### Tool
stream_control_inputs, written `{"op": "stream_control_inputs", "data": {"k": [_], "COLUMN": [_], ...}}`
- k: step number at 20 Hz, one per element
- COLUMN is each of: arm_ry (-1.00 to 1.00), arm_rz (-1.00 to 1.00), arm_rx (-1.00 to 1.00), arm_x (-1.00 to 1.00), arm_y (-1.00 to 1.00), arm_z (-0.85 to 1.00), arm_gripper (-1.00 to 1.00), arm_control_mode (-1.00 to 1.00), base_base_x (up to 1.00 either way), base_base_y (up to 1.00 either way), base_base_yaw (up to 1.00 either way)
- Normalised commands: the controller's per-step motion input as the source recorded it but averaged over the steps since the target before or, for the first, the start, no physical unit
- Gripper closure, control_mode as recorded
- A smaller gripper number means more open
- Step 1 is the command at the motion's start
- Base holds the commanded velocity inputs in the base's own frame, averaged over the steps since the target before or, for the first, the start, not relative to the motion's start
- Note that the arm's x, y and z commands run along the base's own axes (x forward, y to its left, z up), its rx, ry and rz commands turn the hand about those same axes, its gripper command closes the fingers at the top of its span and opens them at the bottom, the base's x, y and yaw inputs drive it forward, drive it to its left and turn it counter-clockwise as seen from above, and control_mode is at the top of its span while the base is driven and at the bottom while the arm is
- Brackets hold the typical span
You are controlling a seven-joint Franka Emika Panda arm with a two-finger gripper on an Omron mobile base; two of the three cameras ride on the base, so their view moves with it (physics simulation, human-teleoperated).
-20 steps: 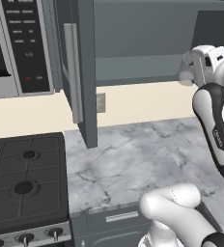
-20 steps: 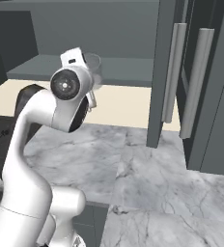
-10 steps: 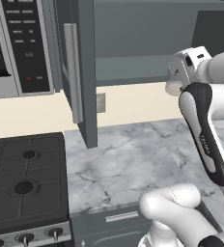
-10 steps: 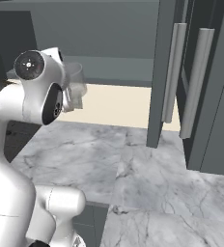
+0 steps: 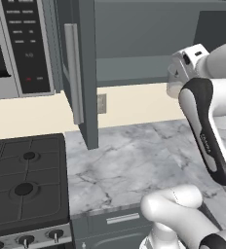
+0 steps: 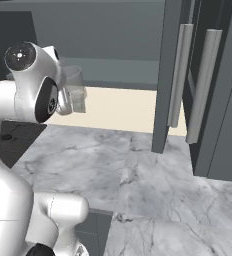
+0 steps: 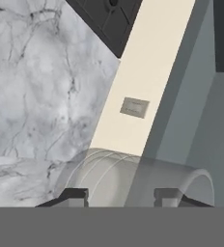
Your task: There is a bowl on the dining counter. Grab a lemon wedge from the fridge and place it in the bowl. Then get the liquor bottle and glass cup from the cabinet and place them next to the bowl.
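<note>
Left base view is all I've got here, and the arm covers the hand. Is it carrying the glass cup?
Observer: Yes. In the hand view the clear glass cup sits between the two dark fingertips, so the gripper is shut on it.
Operator: Where is the cup relative to the counter?
Observer: In the right base view the cup hangs in the air above the marble counter, in front of the cream wall.
Operator: What's off to the arm's right?
Observer: The right base view shows an open cabinet door with a long pale handle.
</note>
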Motion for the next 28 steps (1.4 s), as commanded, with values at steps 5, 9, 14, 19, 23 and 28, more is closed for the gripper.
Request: {"op": "stream_control_inputs", "data": {"k": [5,9,14,19,23,28], "arm_ry": [-0.15,-0.18,-0.13,-0.04,0.04,0.18], "arm_rz": [0.0,0.0,-0.03,-0.05,-0.01,0.0], "arm_rx": [-0.01,-0.02,-0.01,-0.01,0.0,0.0], "arm_x": [-0.52,-0.61,-0.6,-0.53,-0.19,0.0], "arm_y": [0.0,0.0,0.0,0.02,0.0,0.0], "arm_z": [0.0,0.0,0.0,0.0,0.0,0.0], "arm_gripper": [1.0,1.0,1.0,1.0,1.0,1.0], "arm_control_mode": [-1.0,-1.0,-1.0,-1.0,-1.0,-1.0], "base_base_x": [0.0,0.0,0.0,0.0,0.0,0.0], "base_base_y": [0.0,0.0,0.0,0.0,0.0,0.0], "base_base_yaw": [0.0,0.0,0.0,0.0,0.0,0.0]}}
